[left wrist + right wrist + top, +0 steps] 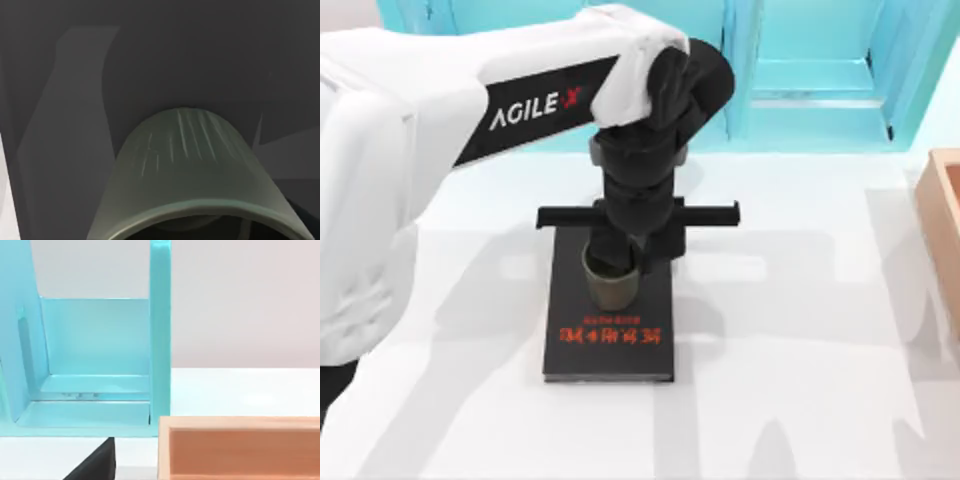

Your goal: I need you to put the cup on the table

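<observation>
The cup [611, 283] stands upright on the black book [610, 345], near the book's twelve o'clock end, and the book lies flat on the white table [800, 400] a little to the nine o'clock side of centre. The left gripper [625, 258] comes down on the cup from above, at the twelve o'clock part of its thick rim. The black fingers overlap that rim, and whether they clench the cup or stand released around it cannot be told. In the left wrist view the olive-green wall of the cup [185, 170] and its rim lie very close to the camera, with the dark cover of the book [200, 60] behind.

White and red letters on the left arm's black forearm band read AGILEX. Red lettering runs across the book's cover toward its six o'clock end; the characters cannot be read.

The left arm reaches in from nine o'clock, its forearm running toward the table's middle, and its wrist bends straight down over the book.

A turquoise cabinet [820, 70] stands along the twelve o'clock edge. A wooden box [945, 230] sits at three o'clock, and the right wrist view shows this box [240, 450] just beside the cabinet [95, 350].
</observation>
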### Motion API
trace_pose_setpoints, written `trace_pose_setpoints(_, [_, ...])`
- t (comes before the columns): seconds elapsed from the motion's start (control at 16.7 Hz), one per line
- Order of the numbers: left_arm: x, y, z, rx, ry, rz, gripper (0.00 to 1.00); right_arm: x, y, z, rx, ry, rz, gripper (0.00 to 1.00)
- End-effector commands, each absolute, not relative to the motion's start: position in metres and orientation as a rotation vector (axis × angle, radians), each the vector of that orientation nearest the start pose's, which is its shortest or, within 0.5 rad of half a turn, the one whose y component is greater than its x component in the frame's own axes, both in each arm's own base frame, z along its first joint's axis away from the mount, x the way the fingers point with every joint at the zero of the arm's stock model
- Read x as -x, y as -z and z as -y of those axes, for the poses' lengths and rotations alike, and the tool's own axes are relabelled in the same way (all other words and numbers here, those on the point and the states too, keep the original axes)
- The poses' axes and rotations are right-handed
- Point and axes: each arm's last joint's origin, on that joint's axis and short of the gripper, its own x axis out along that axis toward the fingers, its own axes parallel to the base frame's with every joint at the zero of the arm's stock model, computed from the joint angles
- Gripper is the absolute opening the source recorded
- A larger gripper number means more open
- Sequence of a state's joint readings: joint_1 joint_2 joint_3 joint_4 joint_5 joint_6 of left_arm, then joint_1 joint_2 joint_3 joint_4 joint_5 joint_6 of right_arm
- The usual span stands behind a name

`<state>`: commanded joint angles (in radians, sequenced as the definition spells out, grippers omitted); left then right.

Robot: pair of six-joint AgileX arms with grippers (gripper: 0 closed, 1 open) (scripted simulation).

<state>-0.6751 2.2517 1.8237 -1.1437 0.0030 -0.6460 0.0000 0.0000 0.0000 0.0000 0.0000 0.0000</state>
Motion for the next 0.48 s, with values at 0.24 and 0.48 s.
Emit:
trace_pose_setpoints(0.24, [-0.347, -0.178, 0.272, -0.014, 0.016, -1.567, 0.00, -0.106, -0.160, 0.001, 0.000, 0.000, 0.000, 1.00])
trace_pose_setpoints(0.48, [-0.346, -0.207, 0.271, -0.016, 0.014, -1.571, 0.00, -0.106, -0.160, 0.001, 0.000, 0.000, 0.000, 1.00])
